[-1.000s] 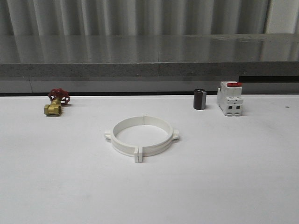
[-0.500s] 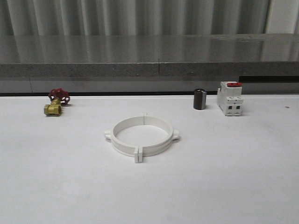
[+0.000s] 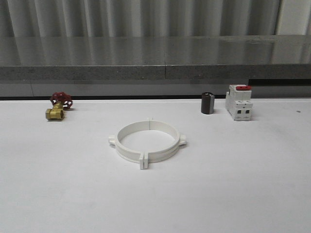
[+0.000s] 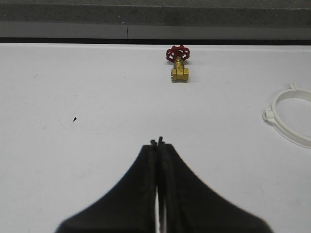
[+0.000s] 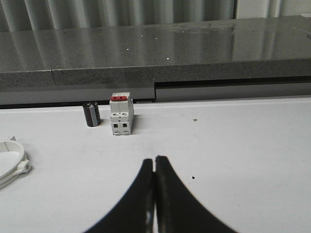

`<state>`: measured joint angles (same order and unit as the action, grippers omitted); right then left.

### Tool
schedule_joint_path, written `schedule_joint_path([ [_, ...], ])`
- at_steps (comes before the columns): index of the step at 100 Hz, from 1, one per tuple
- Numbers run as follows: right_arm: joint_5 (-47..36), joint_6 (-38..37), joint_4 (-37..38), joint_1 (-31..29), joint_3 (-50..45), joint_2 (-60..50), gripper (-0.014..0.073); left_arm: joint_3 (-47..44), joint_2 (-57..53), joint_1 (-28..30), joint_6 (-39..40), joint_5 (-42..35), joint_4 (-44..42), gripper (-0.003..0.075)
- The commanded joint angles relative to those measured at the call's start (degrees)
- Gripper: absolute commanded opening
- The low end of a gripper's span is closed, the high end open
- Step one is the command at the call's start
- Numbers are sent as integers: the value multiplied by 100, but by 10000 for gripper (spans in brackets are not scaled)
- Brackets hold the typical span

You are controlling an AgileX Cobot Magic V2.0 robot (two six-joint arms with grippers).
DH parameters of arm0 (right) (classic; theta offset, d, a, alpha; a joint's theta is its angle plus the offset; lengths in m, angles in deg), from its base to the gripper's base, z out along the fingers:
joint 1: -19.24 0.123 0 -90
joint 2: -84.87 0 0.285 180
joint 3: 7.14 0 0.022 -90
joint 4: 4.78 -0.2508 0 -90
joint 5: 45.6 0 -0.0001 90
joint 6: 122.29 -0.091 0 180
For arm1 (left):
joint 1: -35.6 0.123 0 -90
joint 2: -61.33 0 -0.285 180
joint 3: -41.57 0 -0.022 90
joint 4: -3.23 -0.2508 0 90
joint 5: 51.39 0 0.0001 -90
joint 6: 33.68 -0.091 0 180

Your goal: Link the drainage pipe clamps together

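front: faces forward over table (image 3: 252, 184), mid-distance; wrists: low, near tabletop, facing forward; all share drainage pipe clamps (image 3: 147, 141)

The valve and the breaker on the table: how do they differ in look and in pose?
The valve is brass with a round red handwheel; the breaker is a white block with a red switch on top. The valve lies near the table's far left, its handwheel tilted; the breaker stands upright at the far right, beside a dark cylinder. The valve looks lower than the breaker. Both have a red part and both sit apart from the clamps.
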<state>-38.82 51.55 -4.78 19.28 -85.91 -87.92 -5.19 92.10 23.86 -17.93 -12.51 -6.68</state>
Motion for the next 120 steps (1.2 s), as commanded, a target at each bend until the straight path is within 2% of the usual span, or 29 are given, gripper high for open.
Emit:
schedule_joint_path([
  [1,-430,56,32,7,90,-119,-117,156,53,23,5,-421,-40,-20],
  [33,-430,56,32,7,90,-119,-117,131,28,23,5,-461,-41,-20],
  [47,-430,56,32,7,90,-119,-117,-173,-169,23,-99,-1630,-19,-20],
  [60,-430,56,32,7,90,-119,-117,-812,-537,182,-1654,-2984,1110,-20],
  [69,-430,56,32,7,90,-119,-117,-1270,-749,454,-1808,-3458,1246,-20],
  [95,-430,56,32,7,90,-119,-117,-2319,-1847,1070,-1808,-3589,1163,-20],
  [109,-430,56,32,7,90,-119,-117,-2763,-2512,1178,-1797,-3589,1069,-20],
  [120,-430,56,32,7,90,-119,-117,-3011,-2486,1173,-1797,-3733,670,-20],
])
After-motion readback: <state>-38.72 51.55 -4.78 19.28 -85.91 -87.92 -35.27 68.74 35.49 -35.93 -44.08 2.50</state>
